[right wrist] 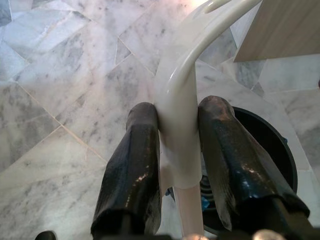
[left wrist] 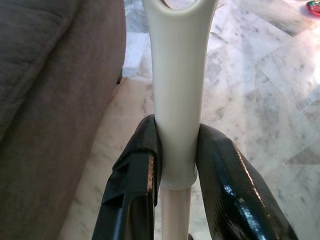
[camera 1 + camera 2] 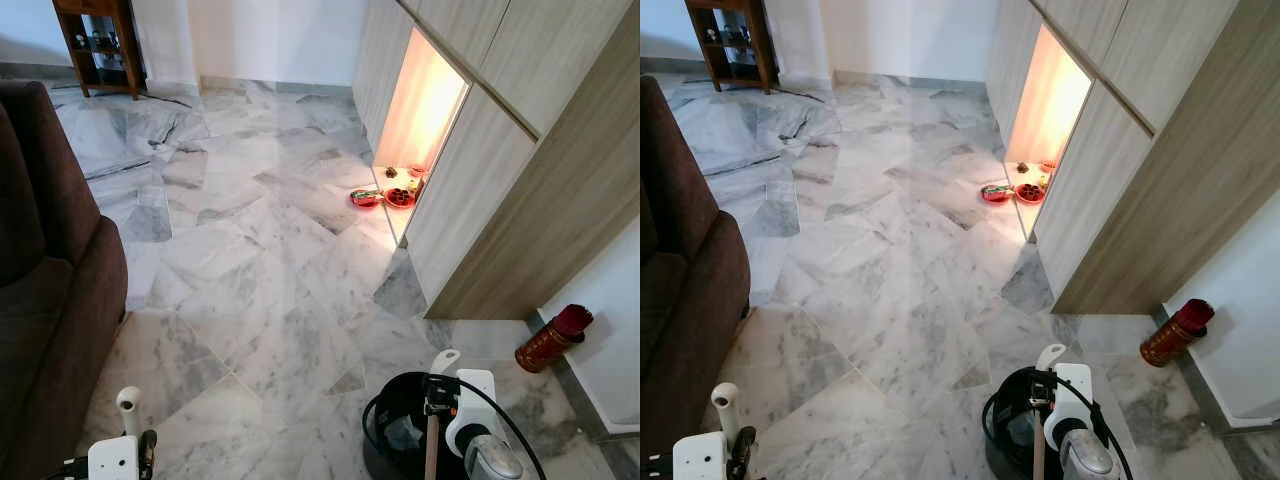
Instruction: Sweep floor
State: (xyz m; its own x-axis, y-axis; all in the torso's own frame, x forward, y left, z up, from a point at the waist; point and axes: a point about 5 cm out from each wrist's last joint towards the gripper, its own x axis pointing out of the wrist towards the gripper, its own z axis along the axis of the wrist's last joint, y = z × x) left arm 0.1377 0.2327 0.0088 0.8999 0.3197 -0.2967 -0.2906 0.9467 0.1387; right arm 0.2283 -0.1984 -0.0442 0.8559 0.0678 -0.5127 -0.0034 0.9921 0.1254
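Note:
My left gripper (image 2: 177, 150) is shut on a white handle (image 2: 179, 75) with a loop at its top; its tip stands at the lower left (image 3: 128, 400), close beside the sofa. My right gripper (image 1: 177, 130) is shut on a second, curved white handle (image 1: 185, 75), which rises at the lower right (image 3: 445, 362). Below that handle sits a round black bucket (image 3: 395, 425), also seen under the right fingers (image 1: 270, 145). The lower ends of both handles are hidden. Grey-veined marble floor (image 3: 260, 260) stretches ahead.
A brown sofa (image 3: 50, 290) lines the left side. Wooden cabinets (image 3: 530, 190) run along the right, with a lit niche and red bowls (image 3: 383, 196) at floor level. A red cylindrical container (image 3: 553, 338) stands by the right wall. A wooden shelf (image 3: 100, 45) stands far back.

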